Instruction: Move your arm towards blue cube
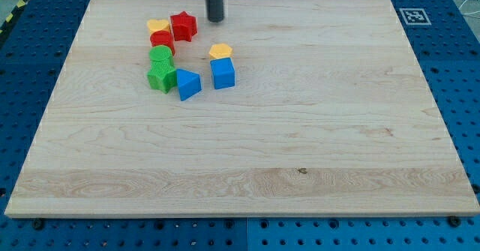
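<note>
The blue cube [223, 73] sits on the wooden board [300, 131] in the upper left part of the view. A yellow block [220, 52] touches its top side. A blue triangular block [187, 83] lies just to its left. My tip [216, 19] is near the board's top edge, above the yellow block and the blue cube, apart from both. A red star [183, 25] lies to the left of my tip.
To the left of the blue cube stand a yellow block [158, 27], a red block [162, 40], a green round block [160, 55] and a green star-like block [161, 76]. A marker tag [413, 16] sits at the board's top right corner.
</note>
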Robot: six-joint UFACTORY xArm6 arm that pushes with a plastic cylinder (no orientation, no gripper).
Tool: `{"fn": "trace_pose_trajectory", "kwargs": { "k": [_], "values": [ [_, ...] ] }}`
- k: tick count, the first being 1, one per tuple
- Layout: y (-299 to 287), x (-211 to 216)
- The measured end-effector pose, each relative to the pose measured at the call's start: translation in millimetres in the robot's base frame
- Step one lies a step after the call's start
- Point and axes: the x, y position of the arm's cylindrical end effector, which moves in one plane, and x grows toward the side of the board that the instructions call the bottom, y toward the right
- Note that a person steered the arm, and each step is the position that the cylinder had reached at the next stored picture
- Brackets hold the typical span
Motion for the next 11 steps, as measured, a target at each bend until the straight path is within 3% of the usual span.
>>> {"fn": "trace_pose_trajectory", "kwargs": {
  "k": [4, 6, 8, 11],
  "values": [
    [116.8, 126.9],
    [77.3, 186.4],
    [-8.5, 198.2],
    [-26.5, 152.5]
  ]
}}
